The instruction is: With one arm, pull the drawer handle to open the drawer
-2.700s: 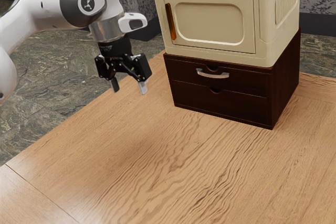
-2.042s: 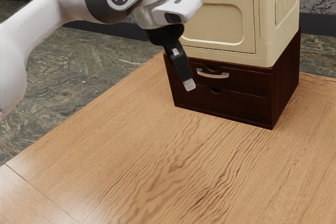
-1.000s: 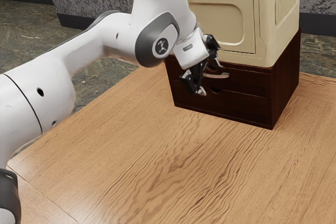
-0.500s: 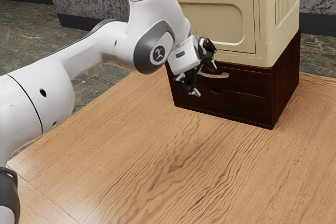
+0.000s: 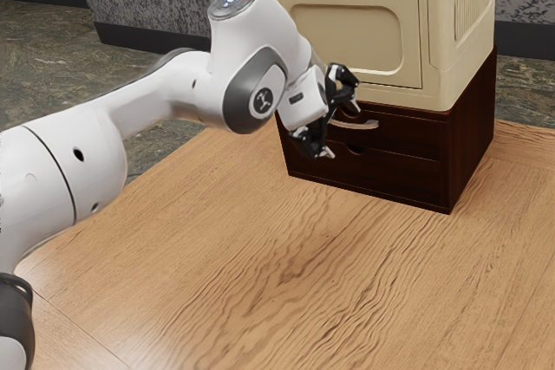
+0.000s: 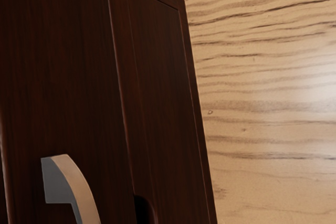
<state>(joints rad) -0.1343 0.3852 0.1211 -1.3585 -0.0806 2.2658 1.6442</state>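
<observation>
In the exterior view, the arm reaches in from the view's left over the wooden bench, and its claw is right in front of the dark cabinet. The claw's two fingers stand apart, one higher than the other, and are not clamped on anything. The pale metal handle is on the front of the upper drawer, at a height between the two fingertips, and it runs from just beside them toward the exterior view's right. Whether either finger touches it cannot be told. The upper drawer is shut, and so is the lower drawer under it. A cream box sits on top of the cabinet. In the wrist view, the handle is close to the hand, one squared end fixed to the drawer front and the bar curving away from it. Near it is the dark notch of the lower drawer, with the bench's grain past the cabinet's edge.
</observation>
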